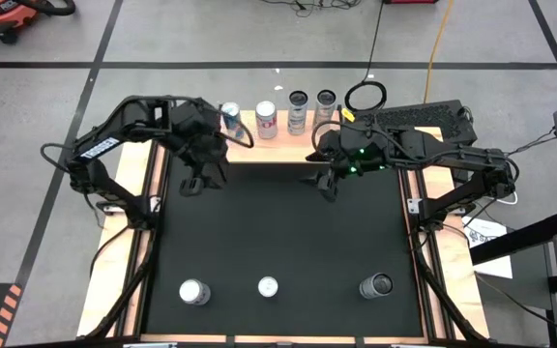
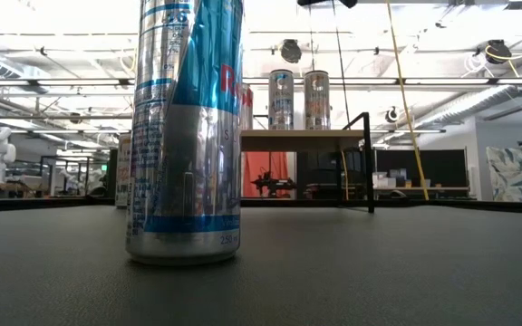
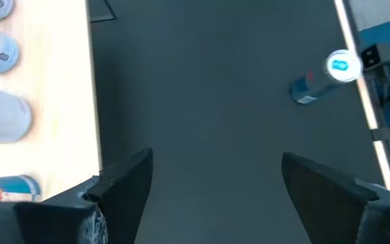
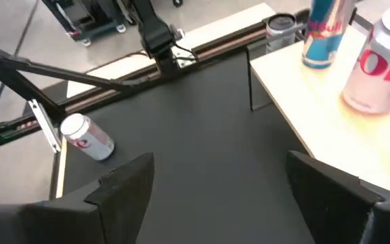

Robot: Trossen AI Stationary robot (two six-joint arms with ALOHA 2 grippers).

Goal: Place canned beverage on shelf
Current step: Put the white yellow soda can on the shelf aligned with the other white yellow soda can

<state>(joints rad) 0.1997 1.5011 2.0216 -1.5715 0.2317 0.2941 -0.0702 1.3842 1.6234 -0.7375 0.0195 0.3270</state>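
High view: shelf (image 1: 278,135) at far table edge w/ four cans. Left gripper (image 1: 199,181) and right gripper (image 1: 324,184) hover just in front, jaws wide, empty. Three cans along near edge.
Low view: tall blue-silver can (image 2: 185,136) close up; shelf behind.
Wrist views: fingers spread, nothing between.

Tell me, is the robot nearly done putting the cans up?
About halfway. Four cans already stand on the shelf. Nothing is in hand: the left gripper and right gripper are both open and empty near the shelf. Three cans wait in a row on the black mat.
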